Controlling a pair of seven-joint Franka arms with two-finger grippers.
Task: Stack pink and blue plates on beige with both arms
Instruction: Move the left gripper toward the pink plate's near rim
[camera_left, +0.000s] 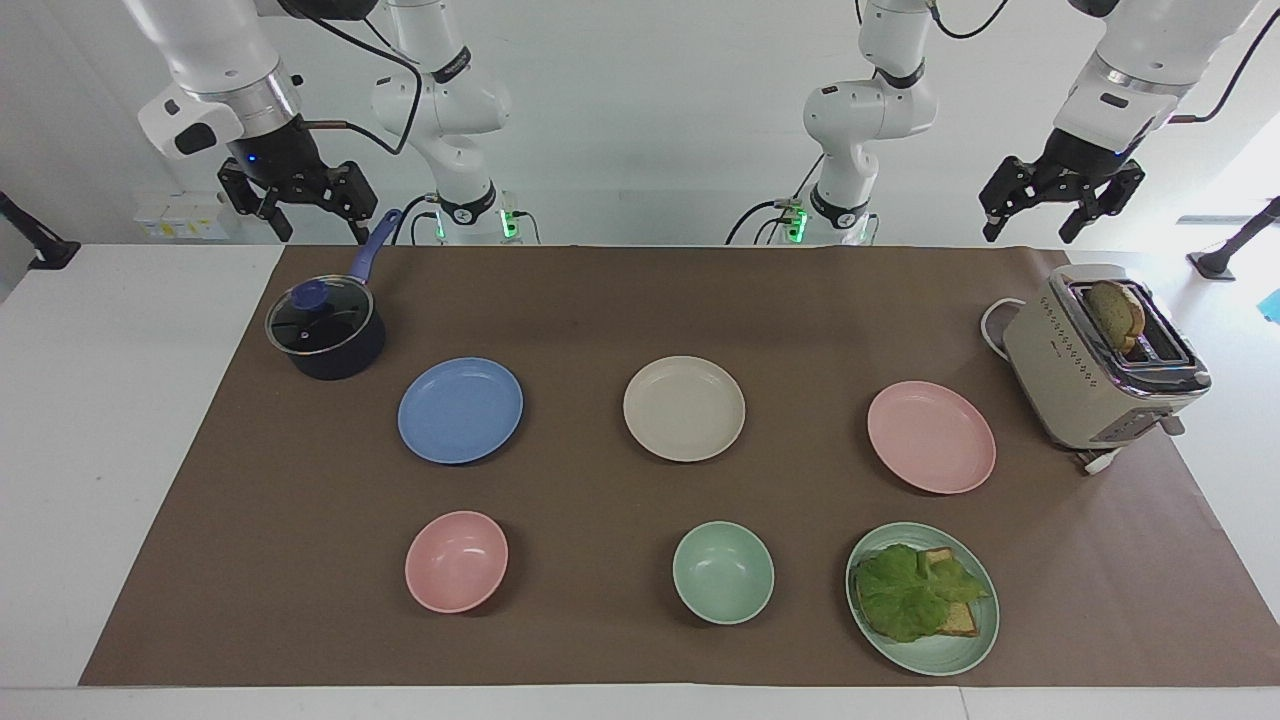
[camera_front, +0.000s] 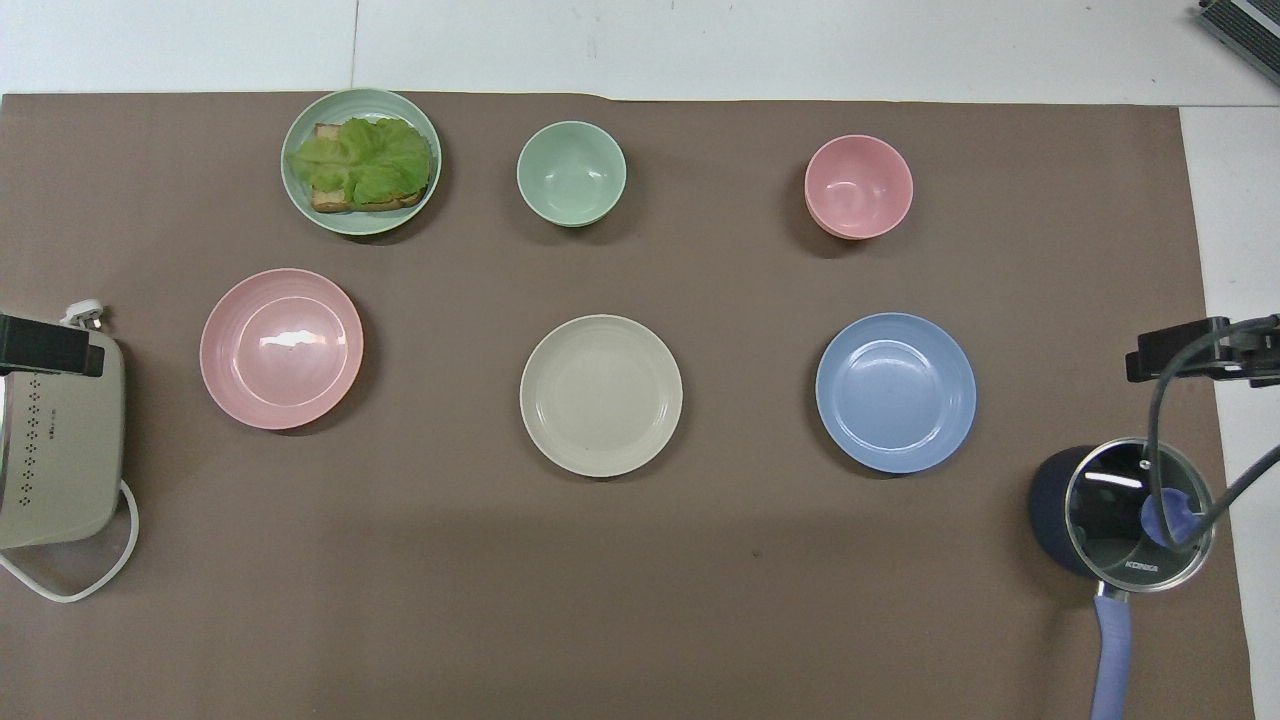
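Note:
Three plates of equal size lie in a row across the brown mat. The beige plate (camera_left: 684, 408) (camera_front: 601, 395) is in the middle. The blue plate (camera_left: 460, 410) (camera_front: 896, 392) lies beside it toward the right arm's end, and the pink plate (camera_left: 931, 436) (camera_front: 281, 348) toward the left arm's end. All three are bare and apart from each other. My right gripper (camera_left: 318, 225) hangs open high above the saucepan's end of the table. My left gripper (camera_left: 1030, 228) hangs open high over the toaster. Neither holds or touches anything.
A dark saucepan (camera_left: 325, 328) with a glass lid stands near the blue plate. A beige toaster (camera_left: 1105, 360) with bread in it stands near the pink plate. Farther from the robots are a pink bowl (camera_left: 456, 561), a green bowl (camera_left: 723, 572) and a green plate (camera_left: 940, 665) with a lettuce sandwich.

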